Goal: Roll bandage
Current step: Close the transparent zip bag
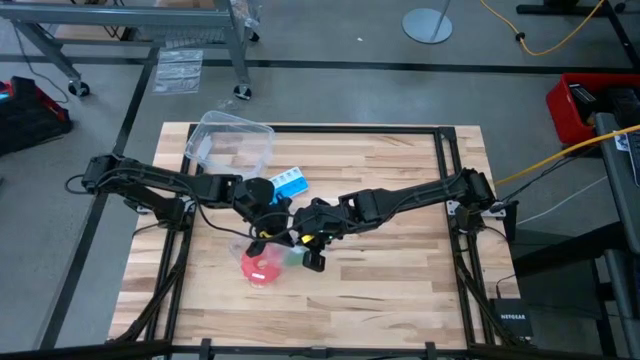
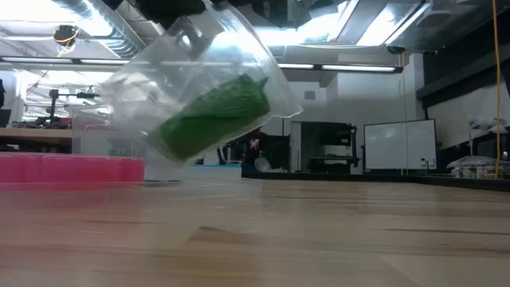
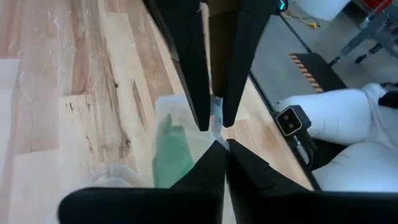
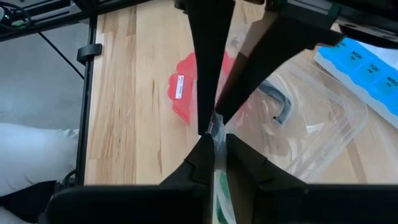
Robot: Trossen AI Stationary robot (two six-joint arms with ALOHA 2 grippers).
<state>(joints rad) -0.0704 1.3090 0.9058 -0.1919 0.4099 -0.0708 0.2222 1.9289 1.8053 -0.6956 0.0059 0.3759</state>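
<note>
Pincer tips of both arms meet over the middle of the worktop (image 1: 400, 290), a little toward its left and near edges. Taking them left to right: the left pincer (image 1: 262, 232) has its fingers together on the thin top edge of a clear plastic bag (image 2: 199, 88), and the right pincer (image 1: 312, 250) is clamped on the same edge from the opposite side, so the bag hangs tilted between them, clear of the wood. The bandage (image 2: 213, 115) sits inside it as a green bundle, sagging toward the lower end. My guess is that the paired grip serves to pinch the mouth shut now that the bandage is rolled up.

Just under the bag lies a red round disc (image 1: 262, 268); the pill box (image 1: 290, 182) and a clear tub (image 1: 230, 142) lie toward the far left corner. The near strip and the whole right half look open.
</note>
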